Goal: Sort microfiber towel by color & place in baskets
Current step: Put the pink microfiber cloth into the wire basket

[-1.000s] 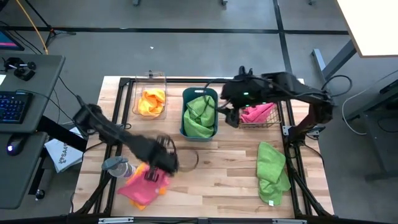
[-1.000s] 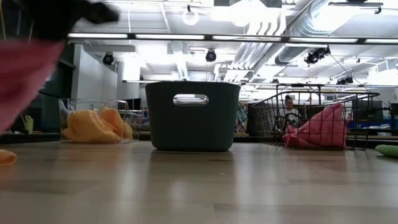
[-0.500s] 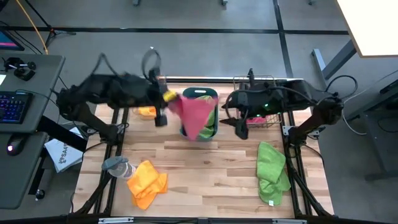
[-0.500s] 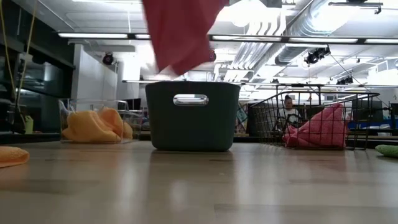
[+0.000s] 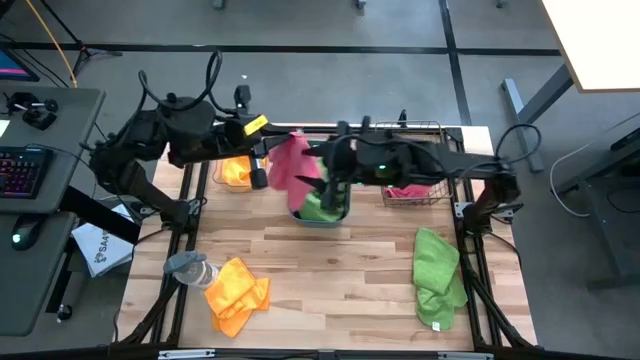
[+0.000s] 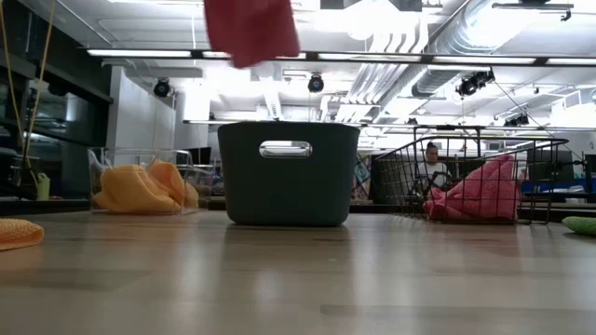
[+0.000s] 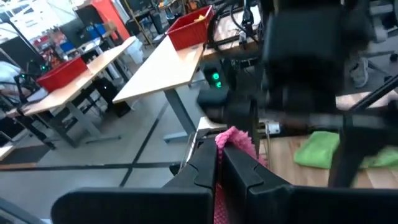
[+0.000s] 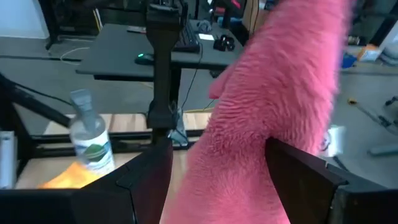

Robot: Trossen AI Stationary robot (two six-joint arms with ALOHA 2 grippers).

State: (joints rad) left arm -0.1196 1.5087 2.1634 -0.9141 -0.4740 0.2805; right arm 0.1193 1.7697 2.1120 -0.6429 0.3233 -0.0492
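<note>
My left gripper (image 5: 272, 160) (image 7: 219, 163) is shut on a pink towel (image 5: 291, 165) (image 6: 251, 28), which hangs high over the left end of the teal tub (image 5: 322, 212) (image 6: 289, 172). My right gripper (image 5: 322, 185) (image 8: 217, 180) reaches in from the right, open, one finger on each side of the hanging pink towel (image 8: 261, 106). Green towels lie in the tub. The clear bin (image 5: 222, 165) (image 6: 140, 186) holds an orange towel. Another pink towel sits in the wire basket (image 5: 440, 198) (image 6: 466, 172). My left gripper pinches the pink towel's top edge (image 7: 233, 138) between its two fingers; a tuft of cloth sticks out past the tips. The towel is lifted clear and hangs slack below. My right gripper's fingers (image 8: 146, 180) flank the hanging cloth; whether they touch it I cannot tell.
An orange towel (image 5: 238, 292) (image 6: 17, 233) lies near the table's near left corner beside a water bottle (image 5: 188, 268) (image 8: 90, 140). A green towel (image 5: 438, 275) lies at the near right. Bare wood runs between them. A person shows far behind the wire basket.
My left gripper lifted the pink towel off the orange one at the near left and swung it up toward the far edge, over the teal tub; the towel now hangs clear. My right gripper moved left from the wire basket to the towel.
</note>
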